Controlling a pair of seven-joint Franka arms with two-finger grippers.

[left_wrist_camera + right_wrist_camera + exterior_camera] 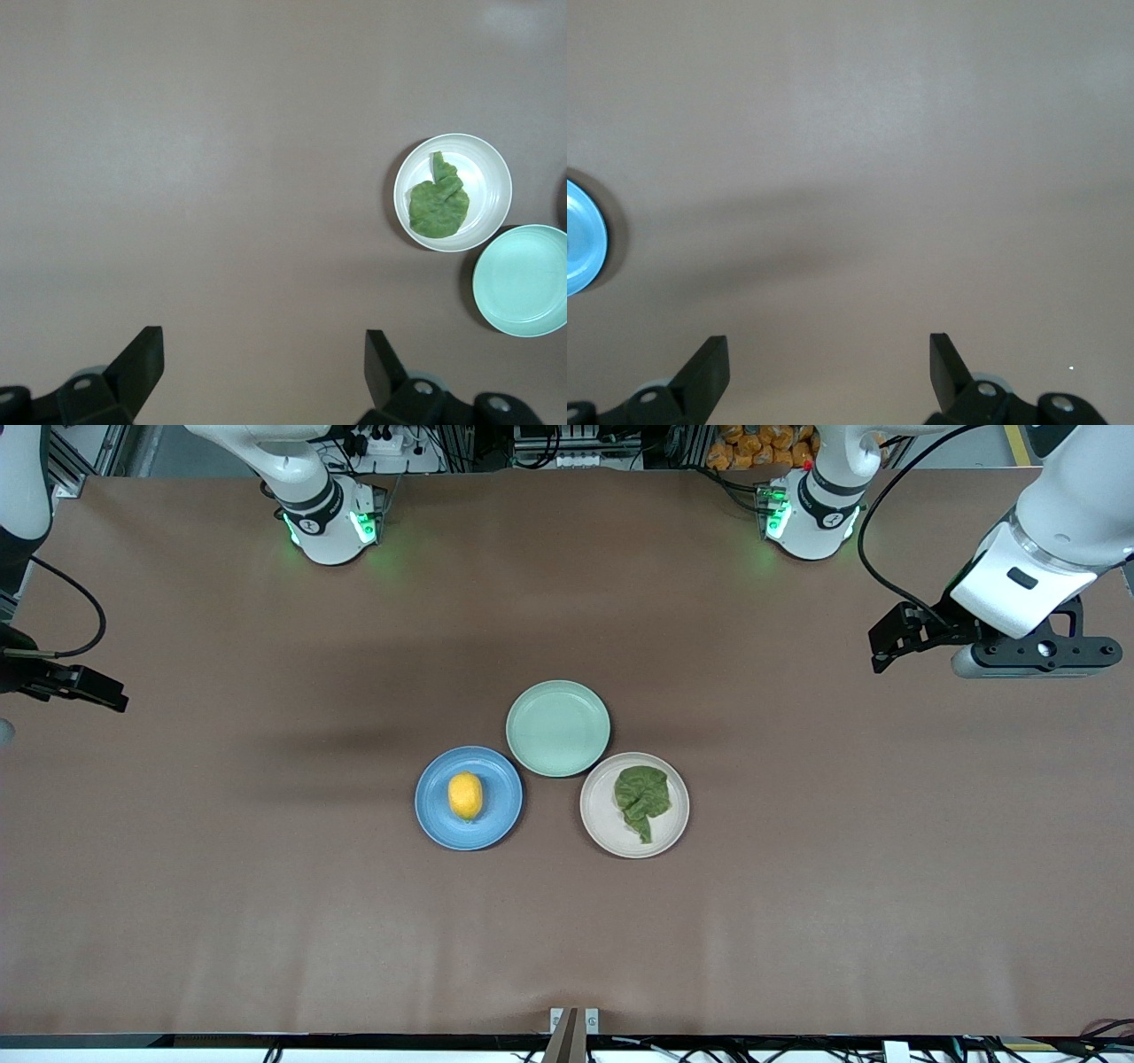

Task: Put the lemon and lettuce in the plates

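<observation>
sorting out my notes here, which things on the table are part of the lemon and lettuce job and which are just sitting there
Part of the job:
- lemon, on the blue plate
- lettuce, on the beige plate
- left gripper and right gripper, both open over bare table

Just lying about:
- mint-green plate, with nothing on it
</observation>
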